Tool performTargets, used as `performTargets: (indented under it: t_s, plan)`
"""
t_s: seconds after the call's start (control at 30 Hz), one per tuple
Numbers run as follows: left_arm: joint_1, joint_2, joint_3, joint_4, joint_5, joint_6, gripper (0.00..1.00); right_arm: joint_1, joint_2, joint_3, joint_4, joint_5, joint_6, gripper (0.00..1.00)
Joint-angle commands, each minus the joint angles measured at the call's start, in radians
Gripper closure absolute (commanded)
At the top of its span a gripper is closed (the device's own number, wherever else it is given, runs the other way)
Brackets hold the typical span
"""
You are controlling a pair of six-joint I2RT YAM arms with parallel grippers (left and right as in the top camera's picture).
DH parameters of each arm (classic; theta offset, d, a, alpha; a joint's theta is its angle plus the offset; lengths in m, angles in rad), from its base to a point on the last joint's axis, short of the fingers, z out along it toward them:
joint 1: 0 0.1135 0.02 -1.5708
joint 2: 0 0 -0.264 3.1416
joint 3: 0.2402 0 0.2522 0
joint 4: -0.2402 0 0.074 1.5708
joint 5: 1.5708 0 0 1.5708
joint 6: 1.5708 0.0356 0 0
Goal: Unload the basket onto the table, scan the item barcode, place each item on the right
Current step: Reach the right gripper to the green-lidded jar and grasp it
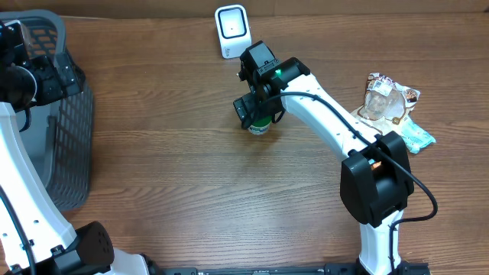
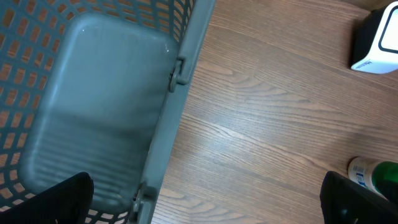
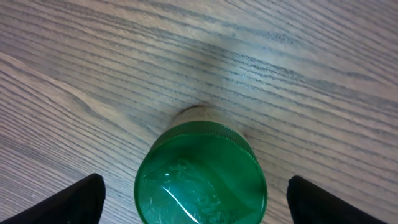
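Near scanner (image 1: 231,30), upright bottle (image 3: 200,168) inside wide-open right claw (image 3: 199,204); left claw (image 2: 205,200) wide-open above basket (image 2: 184,74)

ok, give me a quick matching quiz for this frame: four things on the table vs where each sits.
Things: 1 basket; 2 scanner; 3 bottle; 4 snack packets.
Places: A mid-table, below the right gripper; B table's left edge; C far edge, middle; D right side.
Pairs: 1-B; 2-C; 3-A; 4-D.
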Motion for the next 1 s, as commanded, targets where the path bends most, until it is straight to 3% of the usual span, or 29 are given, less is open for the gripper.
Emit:
performTargets:
  t_s: [0.0, 0.73, 0.97]
  plan:
    - [-0.002, 0.005, 0.003, 0.001, 0.003, 0.019, 0.0, -0.001, 0.003, -0.007, 0.01, 0.002, 0.001, 0.07]
    - [-0.002, 0.005, 0.003, 0.001, 0.003, 0.019, 0.01, -0.007, 0.074, -0.007, 0.047, 0.059, 0.185, 0.19]
    - [-0.002, 0.005, 0.003, 0.001, 0.003, 0.019, 0.0, -0.012, 0.082, -0.007, 0.04, 0.058, 0.183, 0.21]
